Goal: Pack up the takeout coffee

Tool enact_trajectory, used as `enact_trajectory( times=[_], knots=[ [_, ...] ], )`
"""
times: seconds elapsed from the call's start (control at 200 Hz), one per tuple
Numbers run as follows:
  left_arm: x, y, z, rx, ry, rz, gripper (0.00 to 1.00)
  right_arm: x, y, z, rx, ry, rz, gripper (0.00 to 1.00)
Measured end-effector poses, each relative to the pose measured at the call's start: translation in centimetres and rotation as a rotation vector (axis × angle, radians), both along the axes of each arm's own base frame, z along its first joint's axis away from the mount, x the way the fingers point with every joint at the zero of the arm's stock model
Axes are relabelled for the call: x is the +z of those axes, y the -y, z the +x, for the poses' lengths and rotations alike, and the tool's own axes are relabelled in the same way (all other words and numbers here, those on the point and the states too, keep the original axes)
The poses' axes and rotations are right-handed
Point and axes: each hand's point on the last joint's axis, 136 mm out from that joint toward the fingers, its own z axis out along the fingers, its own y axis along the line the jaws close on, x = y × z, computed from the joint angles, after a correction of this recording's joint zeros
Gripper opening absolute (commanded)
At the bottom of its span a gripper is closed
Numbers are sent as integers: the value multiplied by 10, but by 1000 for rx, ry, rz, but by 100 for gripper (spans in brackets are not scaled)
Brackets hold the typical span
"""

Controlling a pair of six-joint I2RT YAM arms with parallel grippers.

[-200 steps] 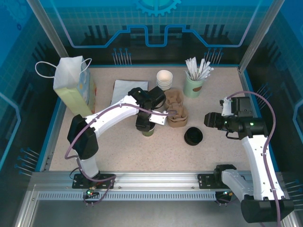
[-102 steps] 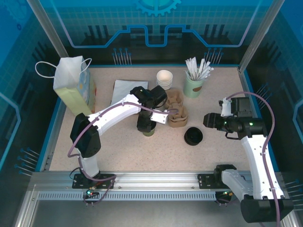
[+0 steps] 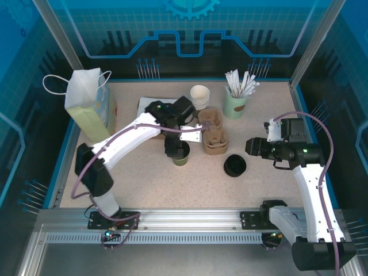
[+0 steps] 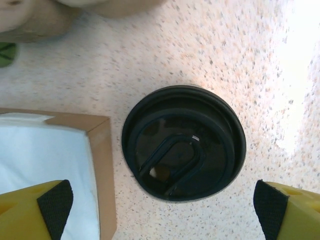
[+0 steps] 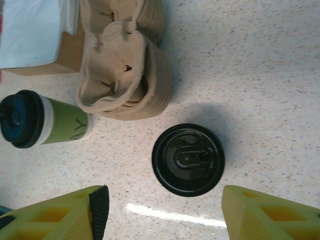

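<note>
Your speckled table (image 3: 144, 184) carries a paper bag (image 3: 86, 109) at the back left, a white-topped box (image 3: 148, 106) near it, stacked white cups (image 3: 200, 95), a cup of sticks (image 3: 234, 107), stacked carriers (image 3: 215, 138), the lidded coffee (image 5: 55, 122) just left of them, and a loose black lid (image 3: 234, 165) to their right.

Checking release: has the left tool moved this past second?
Yes: the left tool has risen a little, further above the table.

Odds and ends on the speckled surface (image 3: 144, 184)
A loose black lid (image 3: 234, 165) lies near stacked brown cup carriers (image 3: 215, 141); behind them stand white cups (image 3: 199, 94), a mint cup of wrapped sticks (image 3: 234, 106), and a paper bag (image 3: 89, 112) far left.
</note>
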Motion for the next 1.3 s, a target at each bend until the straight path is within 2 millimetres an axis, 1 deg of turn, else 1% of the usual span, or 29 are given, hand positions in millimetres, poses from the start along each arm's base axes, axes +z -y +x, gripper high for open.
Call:
enact_trajectory(
  times=[0.11,0.115,0.23,0.3,0.365,0.44,0.505,0.525,0.53,0.585,0.625,0.7,0.785,0.835,0.891,1.011,1.071,1.176,1.301],
  knots=[
    [35,-8,-11,62,84,-164,99,7,-8,2,14,20,53,59],
    [40,-10,-13,71,93,-182,99,8,-9,2,17,23,58,59],
    [72,-21,-27,150,173,-356,99,13,-17,4,30,33,103,59],
    [83,-27,-32,211,204,-442,99,14,-23,5,44,29,122,59],
    [84,-30,-33,270,211,-498,99,13,-32,5,69,18,130,59],
    [79,-33,-36,360,193,-557,99,12,-45,5,111,1,136,58],
    [74,-37,-36,444,180,-598,99,11,-61,6,162,-13,126,58],
    [71,-39,-36,483,173,-613,99,11,-62,6,165,-14,125,58],
    [70,-39,-36,488,172,-614,99,10,-66,6,179,-17,122,58],
    [67,-45,-34,593,158,-653,99,10,-78,7,215,-27,109,58],
    [64,-52,-33,677,143,-682,98,9,-85,10,233,-35,92,58],
    [63,-67,-27,854,105,-741,96,9,-105,17,286,-49,69,58],
    [60,-85,-20,1065,53,-819,93,5,-124,27,330,-67,38,58],
    [54,-93,-18,1168,12,-855,93,1,-136,31,354,-83,22,58],
    [42,-100,-19,1274,-50,-884,93,-3,-148,37,379,-96,7,57],
    [9,-98,-30,1429,-216,-896,92,-14,-175,48,429,-129,-23,58],
    [-2,-94,-35,1472,-285,-898,92,-20,-186,52,447,-141,-32,57],
    [-15,-85,-39,1521,-383,-907,90,-29,-203,57,475,-167,-47,57],
    [-28,-75,-39,1557,-477,-915,89,-39,-218,63,500,-187,-63,56]
  ],
)
